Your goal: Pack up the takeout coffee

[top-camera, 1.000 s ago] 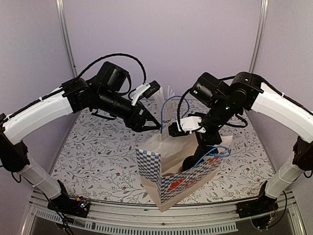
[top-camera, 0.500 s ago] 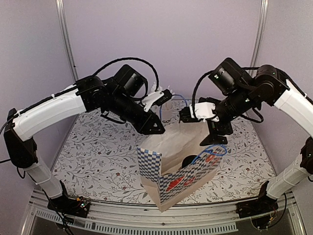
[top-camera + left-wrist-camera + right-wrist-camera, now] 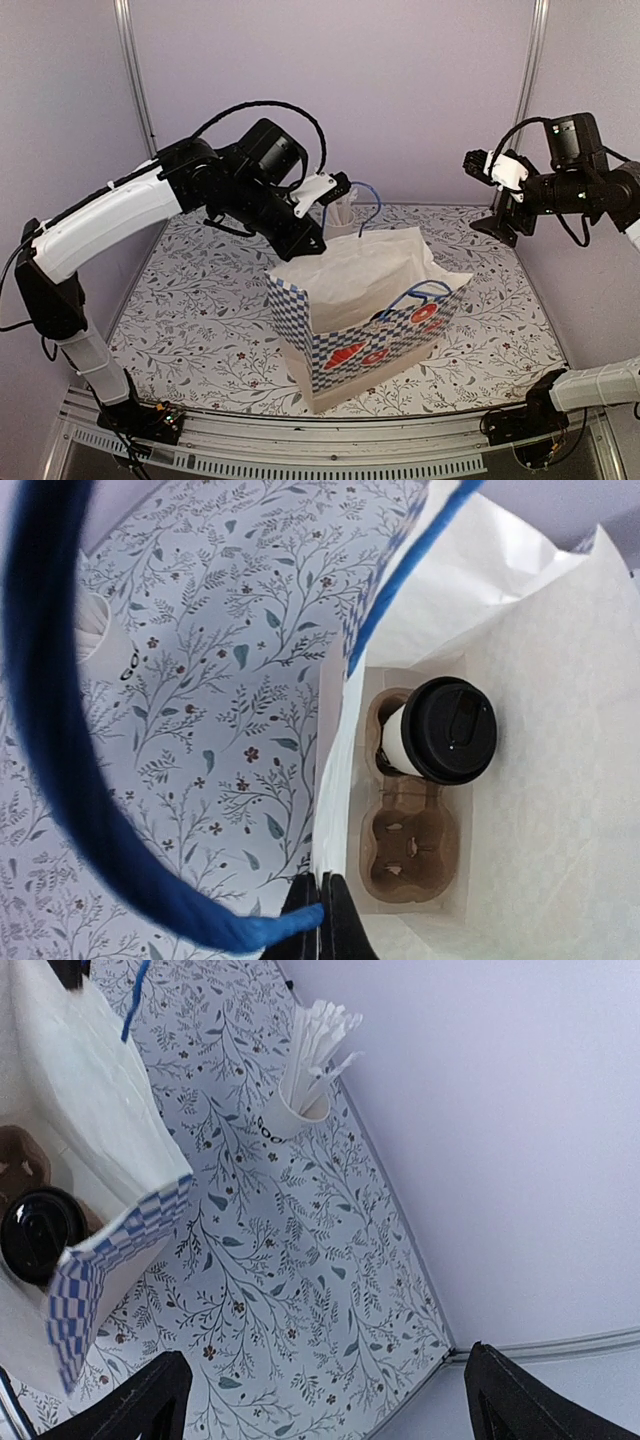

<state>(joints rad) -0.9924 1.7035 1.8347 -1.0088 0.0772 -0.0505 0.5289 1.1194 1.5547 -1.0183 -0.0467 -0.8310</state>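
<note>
Plain lavender walls close in a bench (image 3: 180, 300) covered with a pale cloth printed with leafy sprigs, and two arms reach over it from the near edge. One paper bag (image 3: 360, 290) stands upright near the middle of the bench, white inside, with blue-and-white checks and red marks on its outer face. It has two blue cord handles. The rear handle (image 3: 368, 192) arches up at the far side of the bag's mouth, and the front handle (image 3: 420, 295) droops against the checked front. The left tool (image 3: 321, 920) is clenched on the bag's rear rim, its two fingers pressed together with the paper pinched between them. The left wrist view looks down into the bag, where one brown pulp carrier (image 3: 405, 850) lies on the bottom with two pockets showing. The one coffee cup (image 3: 445, 730), white with a round black lid, sits upright in the pocket farther from the fingers. The right tool (image 3: 328, 1360) hangs high at the right side, well apart from the bag, its two fingers spread wide and grasping nothing. Behind the bag, near the back wall, one white cup of straws (image 3: 290, 1120) stands on the cloth, with a bundle of white straws fanning out of its top.
</note>
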